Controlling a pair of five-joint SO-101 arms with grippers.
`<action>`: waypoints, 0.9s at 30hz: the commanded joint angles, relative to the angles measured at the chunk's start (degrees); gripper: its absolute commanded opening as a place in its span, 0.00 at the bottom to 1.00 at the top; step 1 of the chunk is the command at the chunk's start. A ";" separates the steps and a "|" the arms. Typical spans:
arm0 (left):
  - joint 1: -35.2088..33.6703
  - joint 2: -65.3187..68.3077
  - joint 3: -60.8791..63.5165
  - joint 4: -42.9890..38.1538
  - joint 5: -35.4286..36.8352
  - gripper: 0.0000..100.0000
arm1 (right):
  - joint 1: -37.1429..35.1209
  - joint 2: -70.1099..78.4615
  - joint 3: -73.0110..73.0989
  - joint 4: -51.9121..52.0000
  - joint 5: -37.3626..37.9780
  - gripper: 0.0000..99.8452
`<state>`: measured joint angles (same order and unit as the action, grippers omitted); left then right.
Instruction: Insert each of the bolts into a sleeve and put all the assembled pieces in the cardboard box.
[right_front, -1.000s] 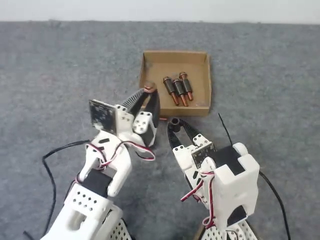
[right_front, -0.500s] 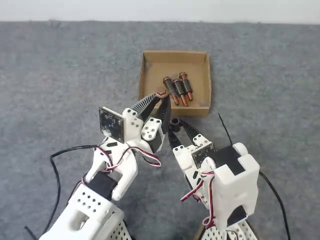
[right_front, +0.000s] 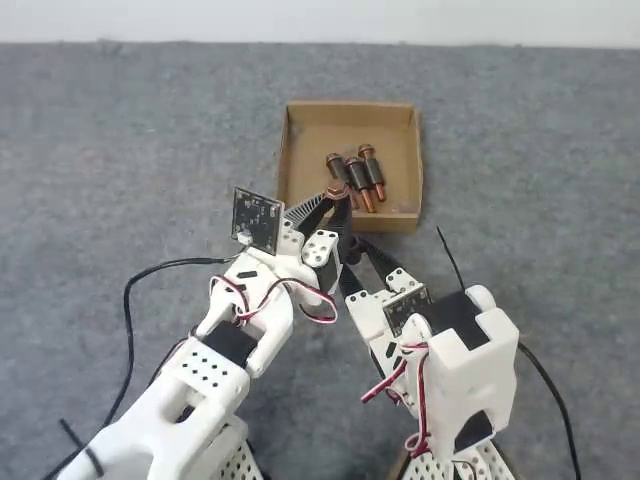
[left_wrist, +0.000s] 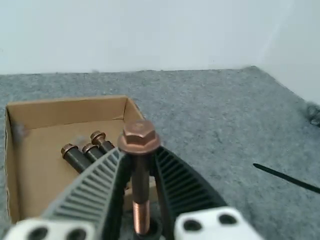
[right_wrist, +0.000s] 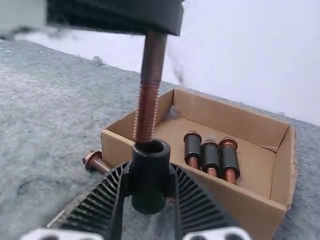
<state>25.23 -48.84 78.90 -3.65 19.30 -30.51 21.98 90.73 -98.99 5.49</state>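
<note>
Left jaws clamped on bolt (left_wrist: 140, 175), head up. Threaded tip at mouth of sleeve (right_wrist: 149, 175), held upright in right jaws directly beneath. Risk: slight tilt catches thread on sleeve rim, bolt slips in grip. Cardboard box (right_front: 320, 135) just beyond both jaws.

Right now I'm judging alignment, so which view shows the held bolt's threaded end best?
The right wrist view: the bolt hangs with its threaded end at the sleeve. The left wrist view shows its head and shank between the jaws; the high view, its head from above.
</note>
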 joint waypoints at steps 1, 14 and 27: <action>0.26 0.00 -3.82 -2.02 0.88 0.01 | -0.57 -2.77 1.58 -1.71 0.18 0.01; 0.35 0.00 -3.82 -2.02 0.88 0.01 | -0.13 -2.24 0.53 -1.71 0.18 0.01; 0.35 0.00 -4.18 -2.02 0.88 0.01 | -0.13 -2.24 0.53 -1.71 0.18 0.01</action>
<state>25.23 -48.84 78.81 -3.65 19.74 -30.51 21.98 90.73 -98.99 5.49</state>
